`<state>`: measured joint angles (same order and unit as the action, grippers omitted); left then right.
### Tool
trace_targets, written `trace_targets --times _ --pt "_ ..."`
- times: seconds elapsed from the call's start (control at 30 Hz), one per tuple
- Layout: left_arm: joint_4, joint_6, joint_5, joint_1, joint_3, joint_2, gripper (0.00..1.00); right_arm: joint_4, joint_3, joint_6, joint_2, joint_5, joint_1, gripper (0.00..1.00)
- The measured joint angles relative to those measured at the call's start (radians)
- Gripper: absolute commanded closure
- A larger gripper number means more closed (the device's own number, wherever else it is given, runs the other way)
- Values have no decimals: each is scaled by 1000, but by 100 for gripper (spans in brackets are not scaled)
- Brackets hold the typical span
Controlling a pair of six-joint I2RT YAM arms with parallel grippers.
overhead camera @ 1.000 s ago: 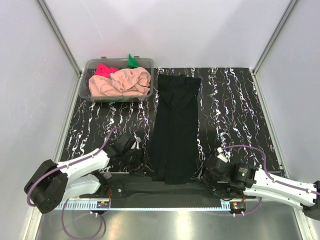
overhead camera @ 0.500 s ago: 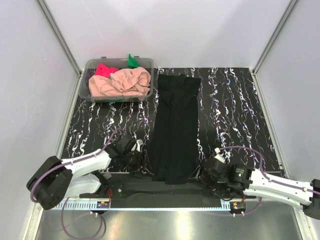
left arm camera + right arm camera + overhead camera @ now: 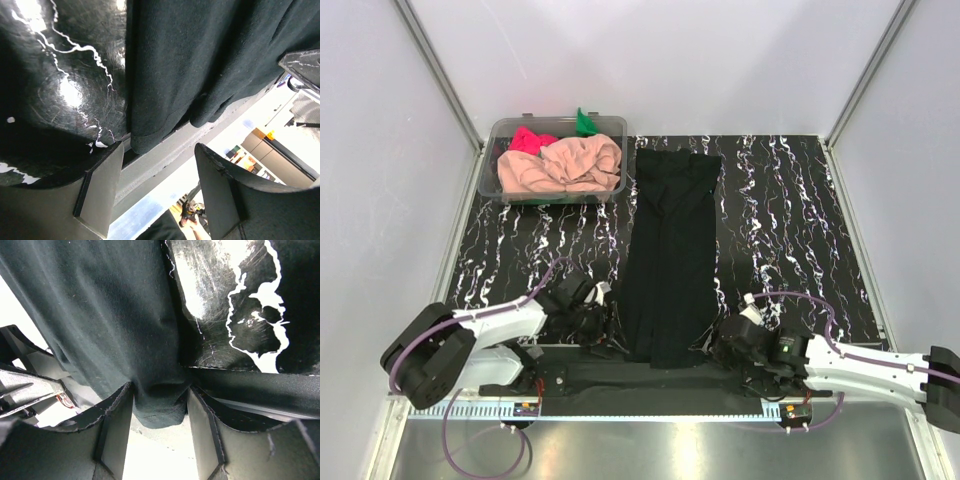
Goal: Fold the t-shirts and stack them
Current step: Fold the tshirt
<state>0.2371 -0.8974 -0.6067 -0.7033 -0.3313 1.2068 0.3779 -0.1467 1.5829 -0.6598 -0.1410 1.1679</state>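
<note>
A black table (image 3: 790,220) veined with white is filling the floor of a booth, and pale plain walls (image 3: 670,60) are closing it in on three sides. A brushed metal strip (image 3: 670,445) is running along the near edge by the arm bases. At the far left corner a clear plastic tub (image 3: 492,186) is sitting on the table, and it is holding a crumpled peach-pink t-shirt (image 3: 565,165), with a bright pink-red t-shirt (image 3: 527,139) and a green t-shirt (image 3: 584,122) poking up behind it. The black t-shirt (image 3: 670,250) is lying flat down the middle of the table as a long narrow strip, its far end beside the tub and its near hem reaching the table's front edge. The left gripper (image 3: 159,146) is lying low at the hem's left corner with its jaws standing released, and the corner is sitting just beyond the gap, touching neither finger. The right gripper (image 3: 159,387) is lying at the hem's right corner, where the cloth is filling the gap between the spread fingers. Whether it is pinching the cloth I cannot tell.
</note>
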Motion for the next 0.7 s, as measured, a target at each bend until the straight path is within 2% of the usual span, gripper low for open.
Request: trace_targets --times 0.3,0.57,0.7 --pt "-2 30 -29 0 -7 34 35 -9 -13 -31 -49 0 -7 47" --pt "17 52 -35 0 -46 46 35 259 -274 -150 -160 6 -16 46" --pt "16 65 -35 0 -86 66 35 305 -282 -157 -132 12 -18 46"
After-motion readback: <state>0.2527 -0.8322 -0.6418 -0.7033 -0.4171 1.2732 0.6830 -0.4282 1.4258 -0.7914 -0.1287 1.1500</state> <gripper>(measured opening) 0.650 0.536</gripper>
